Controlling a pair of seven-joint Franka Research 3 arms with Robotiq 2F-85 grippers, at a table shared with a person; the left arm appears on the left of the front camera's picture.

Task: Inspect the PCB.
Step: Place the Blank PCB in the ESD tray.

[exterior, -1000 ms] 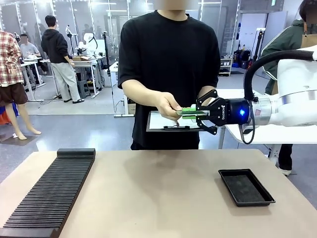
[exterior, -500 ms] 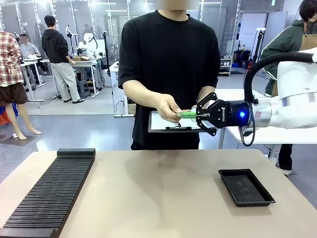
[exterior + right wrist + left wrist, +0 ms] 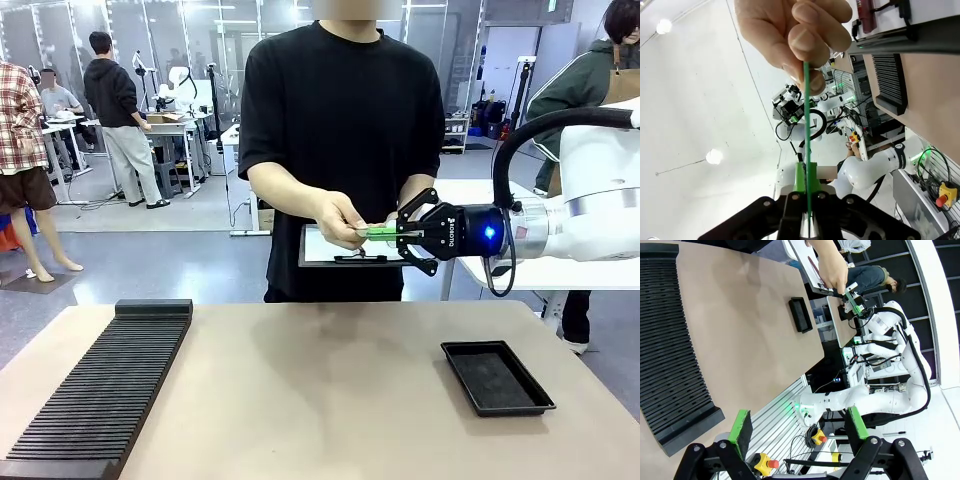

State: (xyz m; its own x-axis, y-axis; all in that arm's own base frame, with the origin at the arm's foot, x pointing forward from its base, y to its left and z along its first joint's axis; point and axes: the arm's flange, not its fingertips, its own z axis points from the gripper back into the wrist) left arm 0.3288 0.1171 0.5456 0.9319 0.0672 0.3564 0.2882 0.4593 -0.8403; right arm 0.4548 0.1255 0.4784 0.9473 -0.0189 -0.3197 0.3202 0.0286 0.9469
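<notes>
Right claw [image 3: 397, 231] clamps PCB [image 3: 806, 130], edge-on, face hidden; hand [image 3: 338, 213] pinches.

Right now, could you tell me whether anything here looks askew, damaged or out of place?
Nothing stands out. The PCB looks straight, gripped by both the person's hand and the shut jaws of the right gripper; the black tray and slotted rack lie flat on the table.
</notes>
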